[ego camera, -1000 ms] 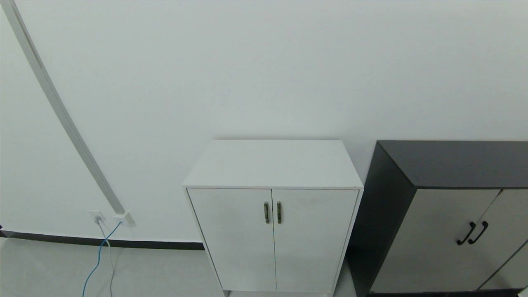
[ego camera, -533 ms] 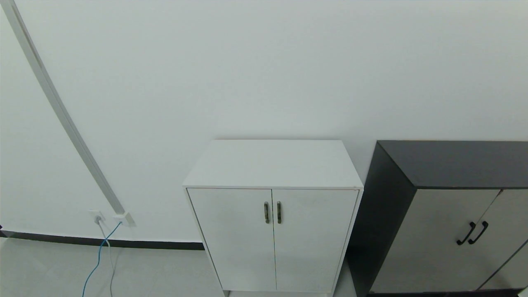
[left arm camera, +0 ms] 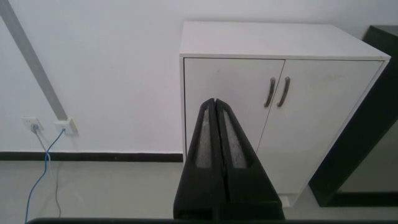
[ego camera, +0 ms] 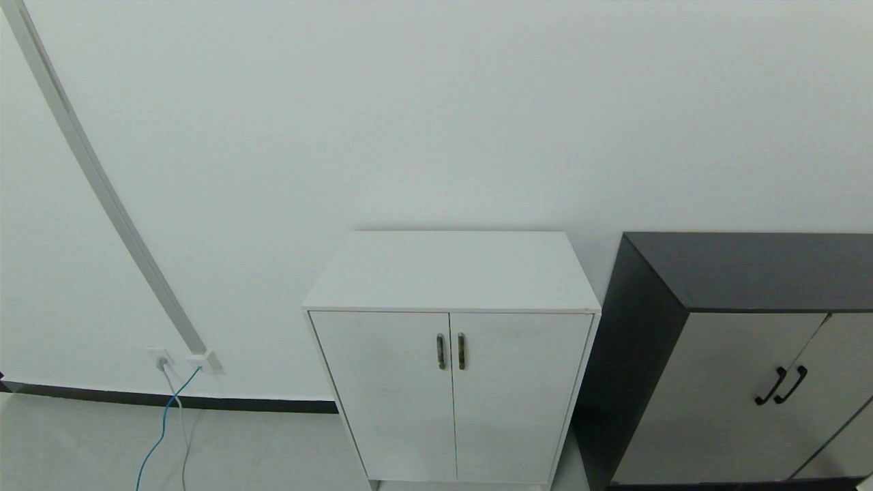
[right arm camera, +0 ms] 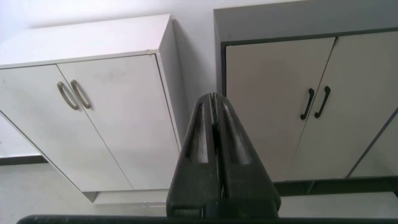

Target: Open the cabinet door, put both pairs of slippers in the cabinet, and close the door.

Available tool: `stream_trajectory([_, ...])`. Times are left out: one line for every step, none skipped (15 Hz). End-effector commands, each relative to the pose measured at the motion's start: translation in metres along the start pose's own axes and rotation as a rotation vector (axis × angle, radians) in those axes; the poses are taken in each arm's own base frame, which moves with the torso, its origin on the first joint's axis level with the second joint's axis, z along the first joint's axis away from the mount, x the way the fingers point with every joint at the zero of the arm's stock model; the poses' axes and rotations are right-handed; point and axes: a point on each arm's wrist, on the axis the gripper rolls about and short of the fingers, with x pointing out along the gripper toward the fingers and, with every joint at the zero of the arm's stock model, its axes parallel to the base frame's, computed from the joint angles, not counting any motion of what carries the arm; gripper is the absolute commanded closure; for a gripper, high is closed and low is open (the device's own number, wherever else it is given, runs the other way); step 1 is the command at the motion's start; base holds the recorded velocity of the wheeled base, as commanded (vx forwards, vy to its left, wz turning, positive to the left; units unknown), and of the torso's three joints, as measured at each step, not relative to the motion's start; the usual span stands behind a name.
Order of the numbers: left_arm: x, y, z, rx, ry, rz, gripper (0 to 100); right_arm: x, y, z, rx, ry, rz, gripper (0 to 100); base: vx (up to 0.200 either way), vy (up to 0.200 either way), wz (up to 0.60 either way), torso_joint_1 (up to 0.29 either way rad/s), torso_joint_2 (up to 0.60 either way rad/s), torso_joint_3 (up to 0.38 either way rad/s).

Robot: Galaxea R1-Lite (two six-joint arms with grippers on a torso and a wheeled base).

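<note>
A white two-door cabinet (ego camera: 451,392) stands against the wall with both doors closed and a pair of metal handles (ego camera: 451,351) at the centre seam. In the left wrist view my left gripper (left arm camera: 215,106) is shut with nothing in it, held back from the white cabinet (left arm camera: 280,112) and its handles (left arm camera: 277,91). In the right wrist view my right gripper (right arm camera: 213,99) is also shut and empty, in front of the gap between the white cabinet (right arm camera: 93,112) and the dark one.
A black cabinet (ego camera: 736,354) with grey doors and black handles (ego camera: 781,384) stands right of the white one. Wall sockets (ego camera: 184,359) with a blue cable (ego camera: 160,429) sit low on the left wall. A grey conduit (ego camera: 95,177) runs diagonally up the wall.
</note>
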Motion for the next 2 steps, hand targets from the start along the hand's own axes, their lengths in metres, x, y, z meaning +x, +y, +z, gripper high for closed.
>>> stream_trajectory([0.0001,0.0000,-0.0005,0.000,0.001,0.000,100,0.0001,0.0000,0.0001,0.000,0.001,0.000,100,0.000,0.000,0.00,0.000,0.00,0.000])
stream_trajectory([0.0000,0.0000,0.0000,0.000,0.000,0.001,100,0.0001,0.0000,0.0001,0.000,0.001,0.000,100,0.000,0.000,0.00,0.000,0.00,0.000])
